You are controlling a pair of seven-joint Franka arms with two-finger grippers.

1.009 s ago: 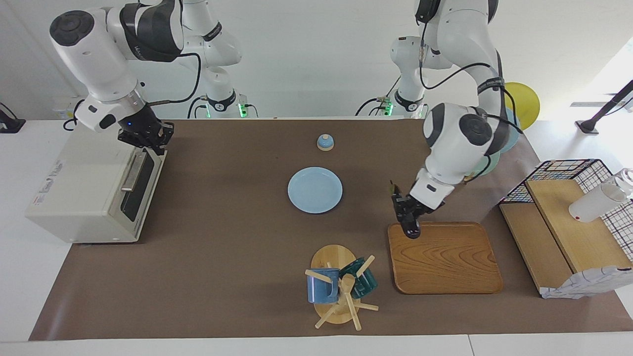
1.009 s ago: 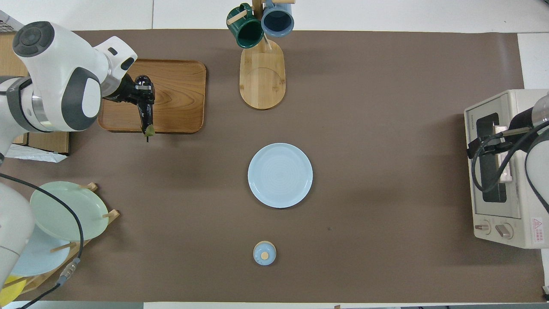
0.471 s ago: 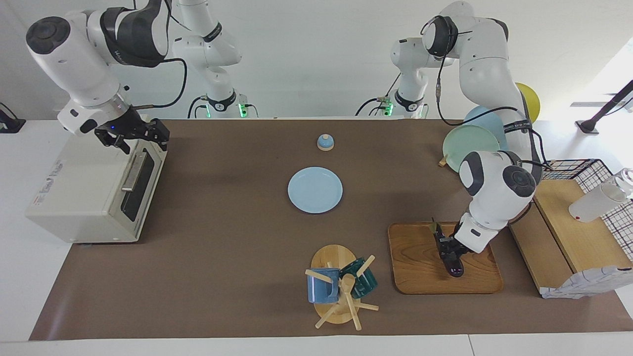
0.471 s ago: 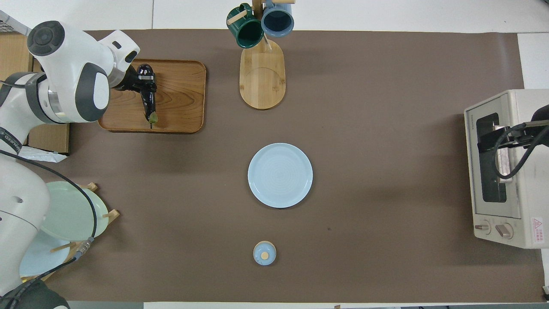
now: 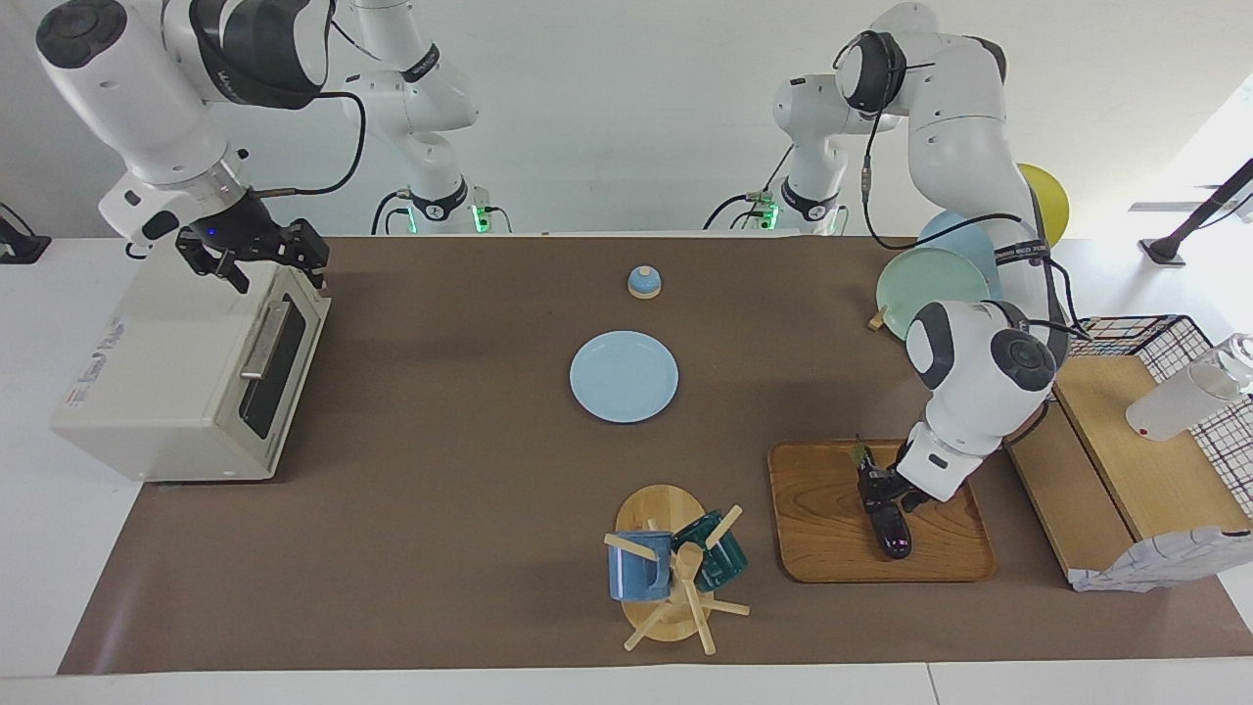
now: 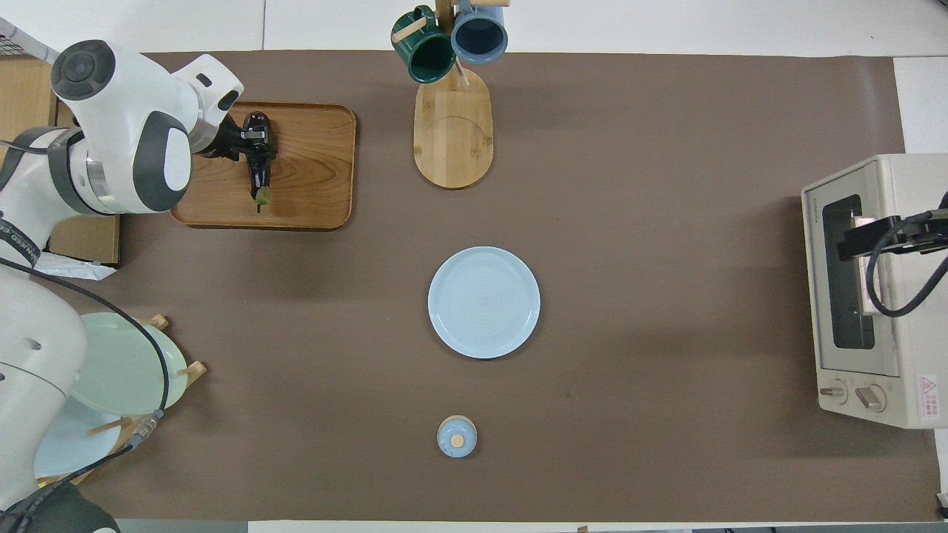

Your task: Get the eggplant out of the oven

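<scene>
The eggplant [image 5: 889,529] [image 6: 261,178], dark purple with a green stem end, lies crosswise on the wooden tray [image 5: 832,534] [image 6: 315,174] toward the left arm's end of the table. My left gripper [image 5: 879,492] [image 6: 255,139] is down at the eggplant's blunt end, right against it. The cream-white oven [image 5: 157,382] [image 6: 885,385] stands at the right arm's end with its dark glass door shut. My right gripper [image 5: 262,260] hangs open above the oven's top front corner, just over the door handle [image 5: 260,340], holding nothing.
A light blue plate [image 5: 624,376] sits mid-table, with a small blue lidded pot [image 5: 643,282] nearer to the robots. A mug tree [image 5: 675,573] stands beside the tray. A plate rack [image 5: 930,279], a wooden crate [image 5: 1126,470] and a wire basket [image 5: 1165,338] crowd the left arm's end.
The left arm carried the eggplant from above the tray's edge down onto the tray. The right gripper opened and rose over the oven's top.
</scene>
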